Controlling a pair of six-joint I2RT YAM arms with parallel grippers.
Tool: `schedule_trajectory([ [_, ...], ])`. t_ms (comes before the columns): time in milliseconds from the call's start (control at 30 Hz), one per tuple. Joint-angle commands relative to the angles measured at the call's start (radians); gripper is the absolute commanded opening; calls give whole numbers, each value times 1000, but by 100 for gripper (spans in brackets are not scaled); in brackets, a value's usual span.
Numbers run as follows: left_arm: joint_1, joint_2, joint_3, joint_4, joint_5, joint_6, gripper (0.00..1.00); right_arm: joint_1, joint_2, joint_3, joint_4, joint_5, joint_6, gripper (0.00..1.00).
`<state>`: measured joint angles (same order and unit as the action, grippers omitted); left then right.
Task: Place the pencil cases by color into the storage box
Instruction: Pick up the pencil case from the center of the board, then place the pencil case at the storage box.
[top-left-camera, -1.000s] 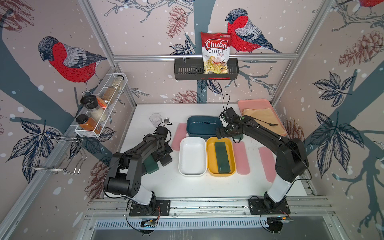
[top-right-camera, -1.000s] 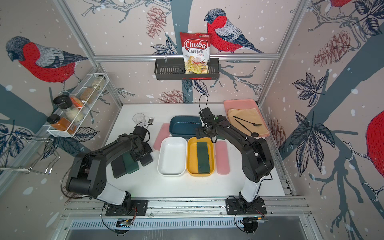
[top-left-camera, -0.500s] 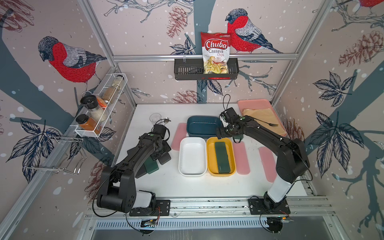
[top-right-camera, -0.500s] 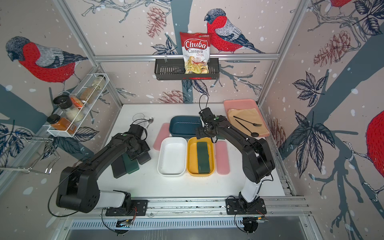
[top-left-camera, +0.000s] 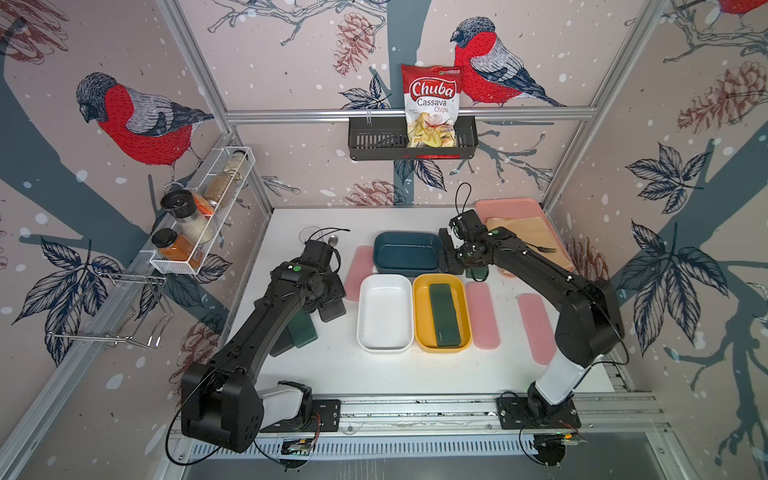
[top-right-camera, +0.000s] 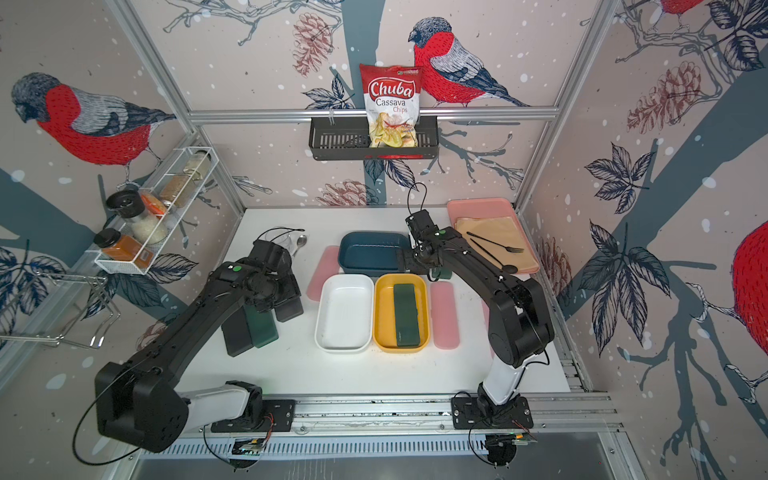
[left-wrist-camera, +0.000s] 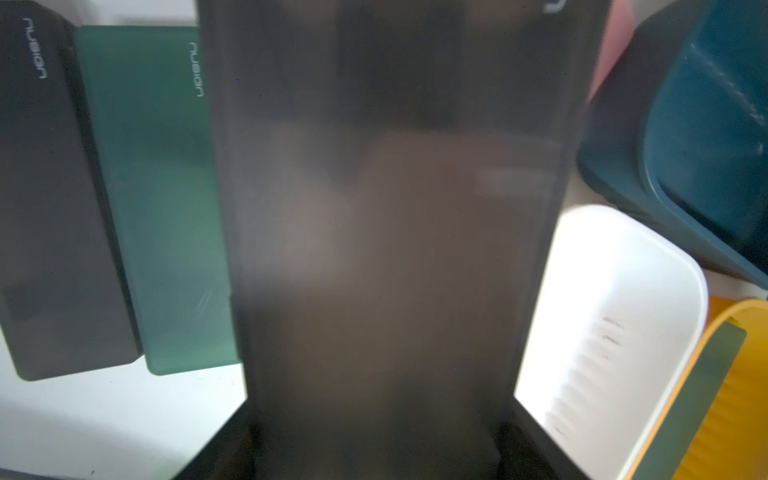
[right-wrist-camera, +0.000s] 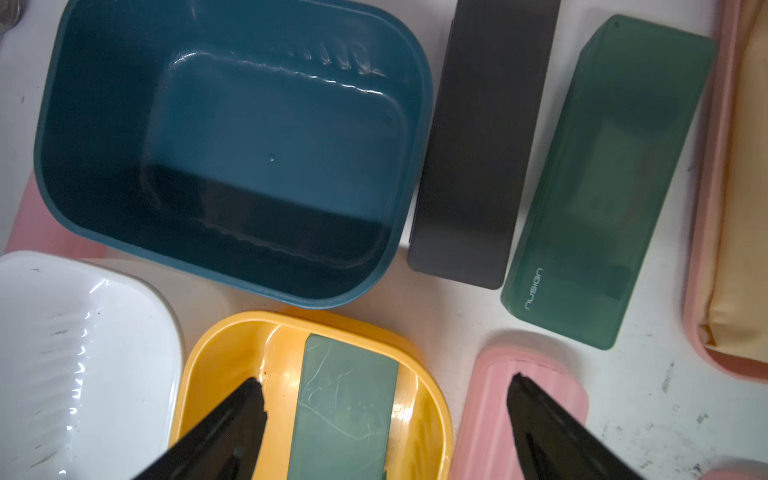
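Clock set on the white table (top-left-camera: 415, 374) as both top views show it: 12 at the back wall, 6 at the rail with the arm bases.

Tubs: blue tub (top-left-camera: 405, 255) just toward 12 from centre. White tub (top-left-camera: 384, 316) at centre. Yellow tub (top-left-camera: 420, 311) right against its 3 side.

Left gripper (top-left-camera: 330, 297): clenched on a black case (left-wrist-camera: 395, 249), which fills the left wrist view, blurred. The case hangs just at 9 of the white tub. Cannot tell whether its lower end touches the table.

Right gripper (right-wrist-camera: 386, 382): released, fingers spread wide. It hovers by the 3 side of the blue tub, near the 12 end of the yellow tub.

Cases:
- Green case (top-left-camera: 444, 316) lies flat in the yellow tub, long axis 12–6.
- Second black case (left-wrist-camera: 54, 208) and second green case (left-wrist-camera: 153, 208) lie side by side at 9 of the table, partly under the left arm.
- Third black case (right-wrist-camera: 478, 145) lies just at 3 of the blue tub. Third green case (right-wrist-camera: 602, 187) lies beside it, near the pink tray (top-left-camera: 511, 208) at 1.
- Pink case (top-left-camera: 357, 270) lies at 9 of the blue tub.
- Second pink case (top-left-camera: 482, 316) lies just at 3 of the yellow tub.
- Third pink case (top-left-camera: 536, 328) lies farther toward 3, apart from it.
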<state>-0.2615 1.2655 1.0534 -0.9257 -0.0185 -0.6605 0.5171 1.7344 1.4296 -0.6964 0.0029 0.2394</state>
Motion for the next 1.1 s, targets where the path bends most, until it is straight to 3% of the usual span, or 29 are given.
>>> schedule_trajectory([
  [0,-39,7,22,-21,52,59,58,-13,-12,11,-23,2,10,95],
  [333,-231,114,90,-13,69,98,59,-38,-26,5,-34,9,10,95],
  [733,-377,192,74,78,108,-5,59,-63,-68,-50,-31,9,4,95],
  [1067,-445,247,43,115,123,-80,60,-75,-104,-104,-13,0,0,95],
])
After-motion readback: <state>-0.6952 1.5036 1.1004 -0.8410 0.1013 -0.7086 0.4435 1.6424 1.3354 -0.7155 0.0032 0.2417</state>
